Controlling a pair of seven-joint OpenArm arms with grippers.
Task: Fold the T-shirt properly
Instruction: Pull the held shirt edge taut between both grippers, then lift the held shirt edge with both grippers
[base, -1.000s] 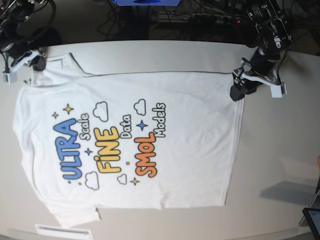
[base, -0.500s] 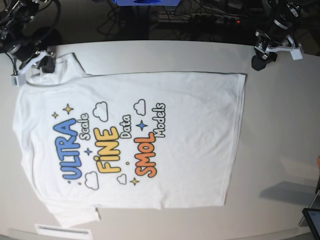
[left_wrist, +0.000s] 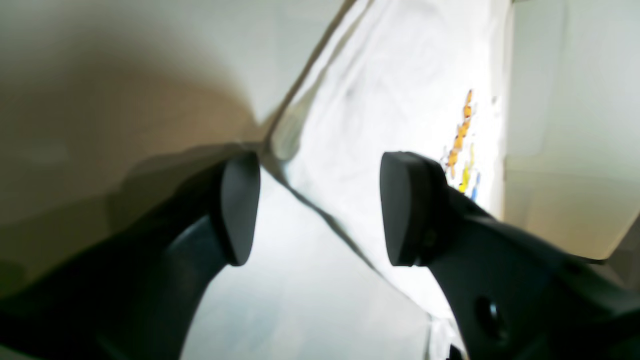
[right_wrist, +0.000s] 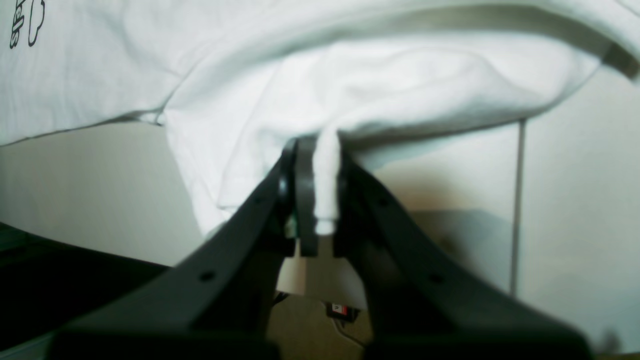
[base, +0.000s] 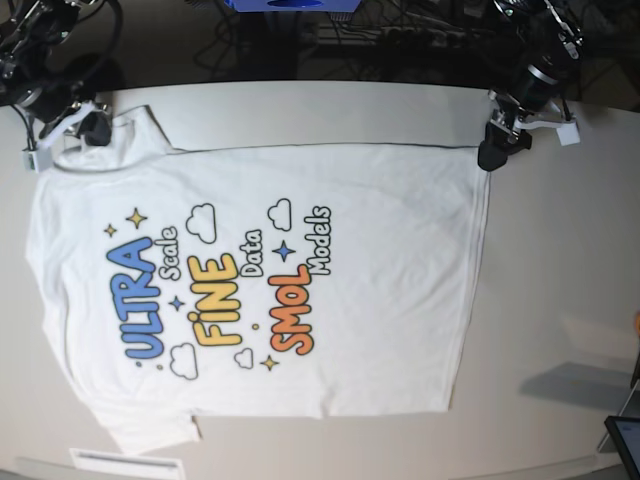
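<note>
One T-shirt (base: 300, 290) flat on pale surface (base: 560, 260), long axis left-right, hem twd my left gripper (base: 492, 152) w/ jaws apart; right gripper (right_wrist: 316, 165) pinches its sleeve.

Soft matt white cloth T-shirt (base: 380, 300) on a smooth pale matt table (base: 560, 260); matt black plastic pincer pads (left_wrist: 240, 207).

the pale grey tabletop (base: 560, 260) lay bare beside the large white printed cotton t-shirt's (base: 380, 260) hem; dark tangled cables (base: 400, 40) seemingly crowded the far edge.
</note>
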